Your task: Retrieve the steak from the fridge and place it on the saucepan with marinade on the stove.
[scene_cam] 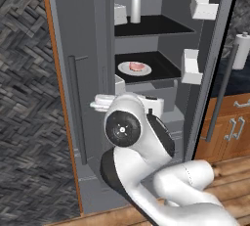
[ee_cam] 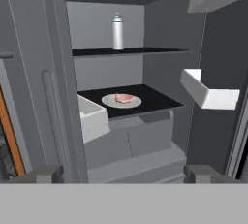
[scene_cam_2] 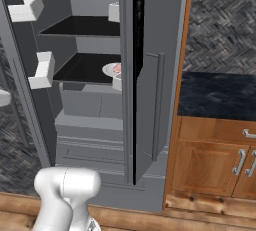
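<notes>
With the gripper spread wide and empty, the steak could be pushed off its plate by a low approach.

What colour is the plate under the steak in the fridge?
White; the plate under the pink-red steak shows best in the hand view.

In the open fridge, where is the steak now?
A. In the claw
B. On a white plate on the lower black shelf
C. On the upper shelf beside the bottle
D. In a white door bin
B: the steak lies on the white plate on the lower black shelf of the fridge.
</notes>
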Available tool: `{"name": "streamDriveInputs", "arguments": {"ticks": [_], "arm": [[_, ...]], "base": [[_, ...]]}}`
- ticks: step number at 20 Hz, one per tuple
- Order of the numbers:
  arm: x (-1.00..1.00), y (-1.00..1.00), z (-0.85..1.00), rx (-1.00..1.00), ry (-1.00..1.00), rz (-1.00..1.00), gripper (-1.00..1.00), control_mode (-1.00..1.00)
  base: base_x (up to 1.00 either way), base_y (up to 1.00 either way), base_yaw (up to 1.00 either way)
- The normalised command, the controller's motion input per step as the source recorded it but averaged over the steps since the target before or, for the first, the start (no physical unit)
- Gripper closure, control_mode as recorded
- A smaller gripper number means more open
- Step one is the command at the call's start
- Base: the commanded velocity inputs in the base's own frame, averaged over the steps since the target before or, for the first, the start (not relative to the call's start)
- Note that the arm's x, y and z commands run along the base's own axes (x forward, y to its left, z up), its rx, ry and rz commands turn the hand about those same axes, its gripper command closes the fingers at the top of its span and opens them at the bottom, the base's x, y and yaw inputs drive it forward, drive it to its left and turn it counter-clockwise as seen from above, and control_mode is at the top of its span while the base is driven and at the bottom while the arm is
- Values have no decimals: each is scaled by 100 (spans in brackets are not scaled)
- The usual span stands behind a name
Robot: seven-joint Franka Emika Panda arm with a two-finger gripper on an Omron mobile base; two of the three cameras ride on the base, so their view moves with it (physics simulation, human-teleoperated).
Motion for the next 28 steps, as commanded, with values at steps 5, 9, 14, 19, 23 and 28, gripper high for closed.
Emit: {"name": "streamDriveInputs", "arguments": {"ticks": [5,9,14,19,23,28], "arm": [[-12,-70,26,2,23,0,-100,-100],[29,-37,0,1,6,15,-100,-100],[6,-60,0,2,0,41,-100,-100],[14,-35,0,3,-1,40,-100,-100],[8,-3,0,0,-2,20,-100,-100],[13,0,0,0,0,9,-100,-100]], "base": [[0,0,0],[0,0,0],[0,0,0],[0,0,0],[0,0,0],[0,0,0]]}}
